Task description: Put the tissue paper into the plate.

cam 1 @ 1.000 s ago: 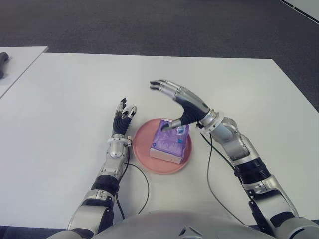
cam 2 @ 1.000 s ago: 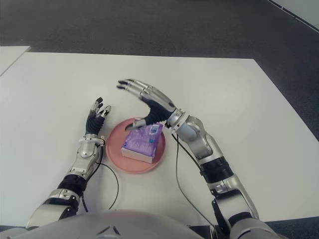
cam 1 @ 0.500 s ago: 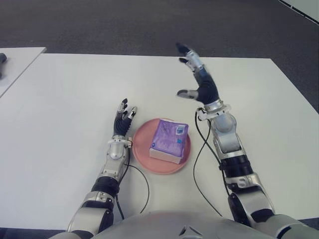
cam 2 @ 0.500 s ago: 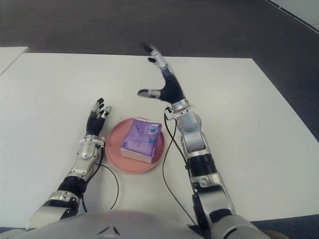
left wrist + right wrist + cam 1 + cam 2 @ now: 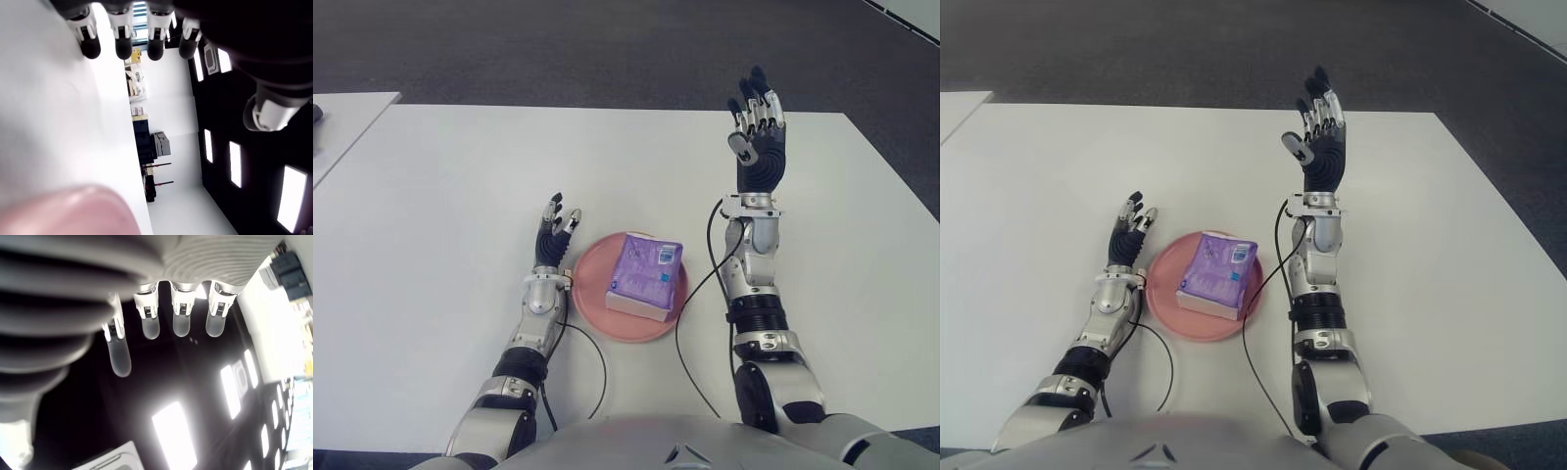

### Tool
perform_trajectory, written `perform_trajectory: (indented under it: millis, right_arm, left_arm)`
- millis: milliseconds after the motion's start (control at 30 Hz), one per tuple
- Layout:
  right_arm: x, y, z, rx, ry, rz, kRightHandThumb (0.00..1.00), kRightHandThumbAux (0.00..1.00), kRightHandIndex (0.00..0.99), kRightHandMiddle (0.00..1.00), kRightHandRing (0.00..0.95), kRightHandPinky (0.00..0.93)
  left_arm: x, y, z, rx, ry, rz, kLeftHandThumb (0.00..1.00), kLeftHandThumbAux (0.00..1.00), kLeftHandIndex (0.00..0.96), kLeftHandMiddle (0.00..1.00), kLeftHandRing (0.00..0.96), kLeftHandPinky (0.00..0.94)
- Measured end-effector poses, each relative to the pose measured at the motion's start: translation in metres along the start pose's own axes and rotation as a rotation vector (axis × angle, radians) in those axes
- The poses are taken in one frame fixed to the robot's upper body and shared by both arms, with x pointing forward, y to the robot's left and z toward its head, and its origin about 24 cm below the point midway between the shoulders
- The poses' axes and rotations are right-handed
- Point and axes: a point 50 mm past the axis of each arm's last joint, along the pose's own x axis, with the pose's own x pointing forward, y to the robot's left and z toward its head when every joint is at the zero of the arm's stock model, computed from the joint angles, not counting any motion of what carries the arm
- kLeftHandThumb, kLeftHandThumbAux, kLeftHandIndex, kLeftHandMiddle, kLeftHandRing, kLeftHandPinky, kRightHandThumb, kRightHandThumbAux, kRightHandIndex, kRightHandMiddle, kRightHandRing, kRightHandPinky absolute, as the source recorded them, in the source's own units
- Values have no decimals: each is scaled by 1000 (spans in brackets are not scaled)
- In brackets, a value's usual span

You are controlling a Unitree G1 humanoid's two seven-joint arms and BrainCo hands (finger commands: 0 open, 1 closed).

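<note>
An office or lab-like workroom: a plain white table (image 5: 440, 196) stands on dark grey carpet (image 5: 558, 49), with a second white table (image 5: 347, 113) just beside it to the left. Beyond the table, the left wrist view shows white walls, shelving (image 5: 137, 88) and rectangular ceiling lights (image 5: 234, 164).

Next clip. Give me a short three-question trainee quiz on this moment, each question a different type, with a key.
1. True or false: the tissue pack lies inside the pink plate.
2. The right hand is: A) gripping the pack, B) raised over the white table, fingers spread and empty, C) pressed on the plate.
3. Fill in: the left hand shows just to the plate's ____ side.

Key: 1 true. 2 B. 3 left.
</note>
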Motion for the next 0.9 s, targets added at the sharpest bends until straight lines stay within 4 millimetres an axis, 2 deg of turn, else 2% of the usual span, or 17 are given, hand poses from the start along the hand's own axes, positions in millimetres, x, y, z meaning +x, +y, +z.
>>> perform_trajectory:
  millis: [167,333,433,900]
  right_arm:
    - [-19,-8,-13,-20,50,-100,138,632,338,45,0,0]
    - [-33,-17,-27,-22,117,-205,194,648,456,63,0,0]
    - [-36,-19,-30,-36,128,-239,212,655,492,68,0,0]
    - [-37,-16,-29,-100,118,-252,223,659,510,71,0,0]
  left_arm:
    - [-1,1,0,-2,2,5,0,427,0,0,0,0]
    - [0,2,0,0,4,7,0,421,0,0,0,0]
    - [0,2,0,2,4,6,0,417,0,0,0,0]
    - [-1,4,0,10,1,0,0,420,0,0,0,0]
